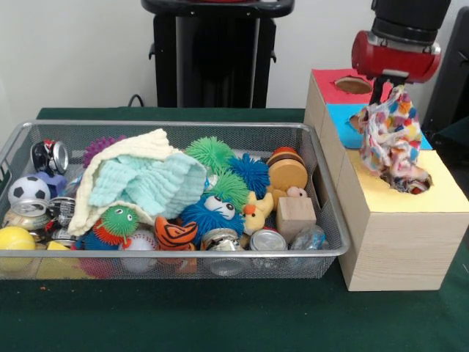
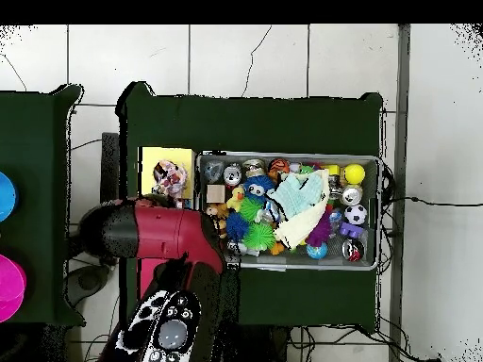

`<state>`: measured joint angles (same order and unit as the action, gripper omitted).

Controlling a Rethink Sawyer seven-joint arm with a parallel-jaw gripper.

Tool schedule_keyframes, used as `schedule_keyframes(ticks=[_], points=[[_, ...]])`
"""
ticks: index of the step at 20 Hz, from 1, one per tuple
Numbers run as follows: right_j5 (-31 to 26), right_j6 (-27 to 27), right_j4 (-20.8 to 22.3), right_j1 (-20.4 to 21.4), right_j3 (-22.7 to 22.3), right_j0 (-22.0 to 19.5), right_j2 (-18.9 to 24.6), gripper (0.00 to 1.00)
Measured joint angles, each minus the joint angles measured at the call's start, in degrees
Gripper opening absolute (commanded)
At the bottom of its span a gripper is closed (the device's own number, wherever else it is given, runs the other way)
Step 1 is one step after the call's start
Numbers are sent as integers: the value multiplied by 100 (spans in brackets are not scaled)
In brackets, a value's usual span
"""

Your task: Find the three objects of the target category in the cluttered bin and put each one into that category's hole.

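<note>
Wire mesh bin [image 1: 322,253] sits on the green table cover [image 1: 220,315] and it's packed pretty much wall to wall, so hardly any free room inside. Starting at the 9 o'clock side of the front view: a yellow ball [image 1: 15,238] and a small soccer ball [image 1: 28,189] are jammed against the left wall, with a crushed can [image 1: 50,156] up at about 10 o'clock. Next over, a cream and mint cloth [image 1: 143,180] is draped across the middle-left and covers whatever's under it, only a green spiky ball [image 1: 119,221] and a baseball [image 1: 139,240] poke out below. Center has blue and green spiky balls [image 1: 231,180], a little yellow duck [image 1: 256,213], then a wooden block [image 1: 295,218] and a round wooden toy [image 1: 286,172] tight against the right wall.

Barely any gap between bin and the wooden box [image 1: 396,242] at 3 o'clock. Its top has a yellow panel [image 1: 447,194] nearest, blue then red behind. A multicolored dotted cloth [image 1: 392,139] hangs from the arm with its lower end down at the yellow hole [image 1: 418,188], partly hiding the blue panel's hole.

The gripper [image 1: 388,92] is mostly buried behind the cloth, so the fingers are hard to make out, but the cloth is dangling from it, so it's clamped on that. Overhead, the red arm [image 2: 160,231] blocks the box's other panels.
</note>
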<state>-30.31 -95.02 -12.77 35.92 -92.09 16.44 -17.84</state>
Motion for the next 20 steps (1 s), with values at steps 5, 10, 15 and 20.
schedule_keyframes(ticks=[5,10,15,20], points=[[-383,0,1,268,-122,87,-29,0],[-456,0,-21,405,-142,87,-30,0],[-456,0,-59,287,-48,63,-30,0],[-387,0,-92,-80,139,-52,23,0]])
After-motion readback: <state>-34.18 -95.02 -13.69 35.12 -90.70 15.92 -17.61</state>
